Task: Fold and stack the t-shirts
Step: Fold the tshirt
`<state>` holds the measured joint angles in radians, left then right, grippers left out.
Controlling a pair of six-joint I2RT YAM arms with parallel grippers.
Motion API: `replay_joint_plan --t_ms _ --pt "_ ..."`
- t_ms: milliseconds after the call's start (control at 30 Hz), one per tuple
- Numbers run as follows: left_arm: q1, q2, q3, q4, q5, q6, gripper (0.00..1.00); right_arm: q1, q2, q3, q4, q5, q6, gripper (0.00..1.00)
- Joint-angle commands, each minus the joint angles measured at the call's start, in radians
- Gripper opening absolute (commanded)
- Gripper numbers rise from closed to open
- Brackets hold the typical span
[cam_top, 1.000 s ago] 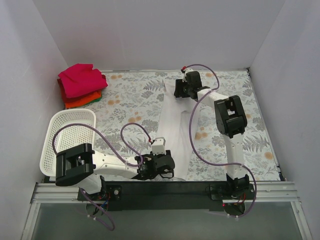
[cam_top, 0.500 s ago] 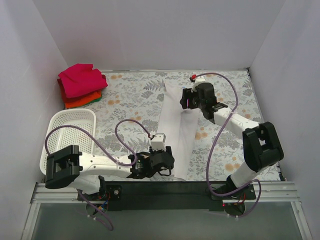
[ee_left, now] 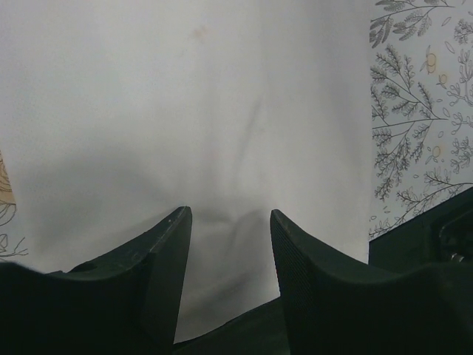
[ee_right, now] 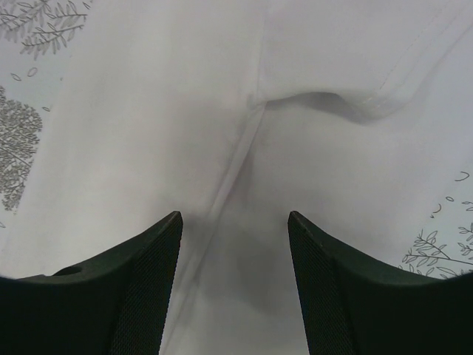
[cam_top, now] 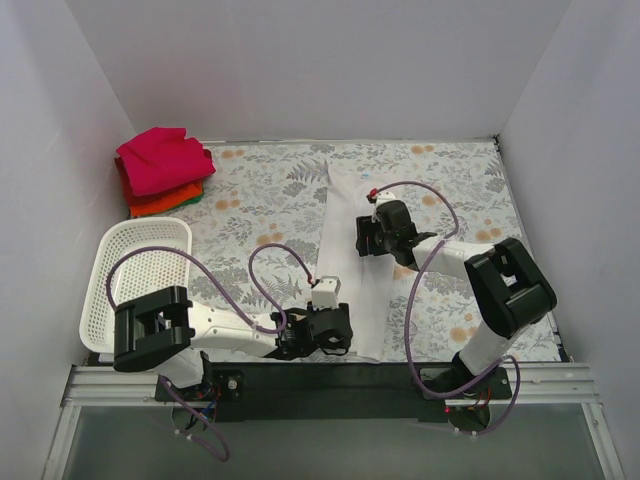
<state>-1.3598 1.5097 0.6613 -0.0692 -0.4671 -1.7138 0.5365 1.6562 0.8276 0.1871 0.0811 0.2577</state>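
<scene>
1. Both are released: the left hand (ee_left: 229,216) and right hand (ee_right: 234,218) sit fingers apart over the white t-shirt (cam_top: 352,270), which lies directly beneath them on the table (cam_top: 250,200).
2. Best to pinch every layer at once, keeping both sides level.

Mesh basket (cam_top: 145,280), folded stack (cam_top: 160,165) far left

I am working in a lab robot cell: plain white walls (cam_top: 300,70) are boxing in a leaf-print table (cam_top: 260,190), and my arms (cam_top: 510,290) are sitting bolted to a metal rail (cam_top: 110,386).
</scene>
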Motion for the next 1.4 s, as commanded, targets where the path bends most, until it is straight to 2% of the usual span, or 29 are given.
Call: replay_joint_plan --t_ms 0,333,700,867,900,1133,1200,1300,1367 --pt "0.002 0.007 -0.017 0.055 0.059 0.02 0.44 0.005 0.057 0.03 0.038 0.039 0.017 0.54" --pt "0.002 0.053 0.004 0.063 0.041 0.028 0.44 0.005 0.247 0.169 0.038 -0.003 0.021 0.54" --pt "0.033 0.098 0.026 0.052 0.033 0.037 0.44 0.003 0.32 0.24 0.028 -0.04 0.014 0.54" --pt "0.033 0.041 0.032 0.043 -0.008 0.081 0.44 0.005 0.196 0.159 0.011 -0.041 0.018 0.54" --pt "0.033 0.023 0.04 0.049 -0.019 0.13 0.44 0.008 0.163 0.139 0.008 -0.046 0.02 0.54" --pt "0.037 -0.063 0.093 0.046 -0.113 0.252 0.45 0.051 -0.264 -0.121 -0.012 0.028 0.034 0.55" --pt "0.037 -0.124 0.058 0.046 -0.123 0.25 0.45 0.063 -0.4 -0.182 -0.037 0.042 0.06 0.55" --pt "0.039 -0.215 -0.003 0.003 -0.151 0.206 0.45 0.079 -0.522 -0.309 -0.067 0.06 0.103 0.55" --pt "0.039 -0.25 -0.023 -0.061 -0.169 0.12 0.45 0.086 -0.619 -0.37 -0.118 0.066 0.123 0.55"
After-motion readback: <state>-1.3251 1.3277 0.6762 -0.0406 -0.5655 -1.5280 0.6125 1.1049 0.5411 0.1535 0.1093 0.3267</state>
